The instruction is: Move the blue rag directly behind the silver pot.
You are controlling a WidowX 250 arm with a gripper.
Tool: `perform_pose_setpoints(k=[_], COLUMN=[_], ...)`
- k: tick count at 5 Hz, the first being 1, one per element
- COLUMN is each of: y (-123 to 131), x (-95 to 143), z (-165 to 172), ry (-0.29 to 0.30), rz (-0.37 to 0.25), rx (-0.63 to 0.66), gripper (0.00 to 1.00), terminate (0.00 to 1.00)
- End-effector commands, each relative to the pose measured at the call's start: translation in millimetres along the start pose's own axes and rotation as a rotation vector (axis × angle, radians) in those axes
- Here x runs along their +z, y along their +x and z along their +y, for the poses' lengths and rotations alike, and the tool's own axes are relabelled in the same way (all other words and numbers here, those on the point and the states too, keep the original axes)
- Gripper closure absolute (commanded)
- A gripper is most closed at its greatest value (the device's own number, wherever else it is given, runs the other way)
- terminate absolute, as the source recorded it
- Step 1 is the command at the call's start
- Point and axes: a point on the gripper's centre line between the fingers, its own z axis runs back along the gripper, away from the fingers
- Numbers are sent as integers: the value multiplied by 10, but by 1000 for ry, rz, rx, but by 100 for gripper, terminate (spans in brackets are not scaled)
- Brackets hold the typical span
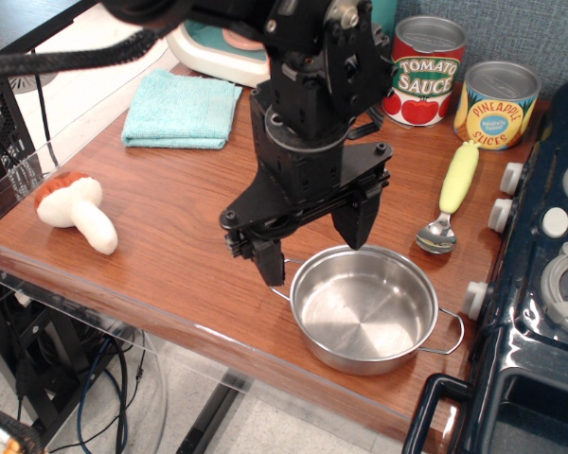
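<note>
The blue rag (182, 110) lies folded flat at the back left of the wooden table. The silver pot (364, 308) stands empty near the table's front edge, right of centre, with thin wire handles on two sides. My gripper (314, 248) hangs just above the pot's back-left rim. Its two black fingers are spread apart and hold nothing. One fingertip (270, 270) is left of the pot, the other is over the pot's far rim. The rag is well away from the gripper, up and to the left.
A tomato sauce can (425, 71) and a pineapple slices can (497, 104) stand at the back right. A yellow-handled spoon (451, 196) lies behind the pot. A toy mushroom (76, 211) lies at the left. A toy stove (549, 274) borders the right.
</note>
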Motion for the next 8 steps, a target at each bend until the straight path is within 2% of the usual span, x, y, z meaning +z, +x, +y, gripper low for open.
perform_pose_setpoints(k=[1,3,4,5,6,8], y=[0,685,1193,1696,2166,2654], x=[0,111,96,-6,-146,-510], z=[0,54,76,109,155,128], ry=[0,-18,-4,31,63,138], rz=[0,-18,-43,-46,-87,-118], rx=[0,178,318,431,531,601], gripper=[0,0,0,0,0,0], terminate=[0,0,0,0,0,0])
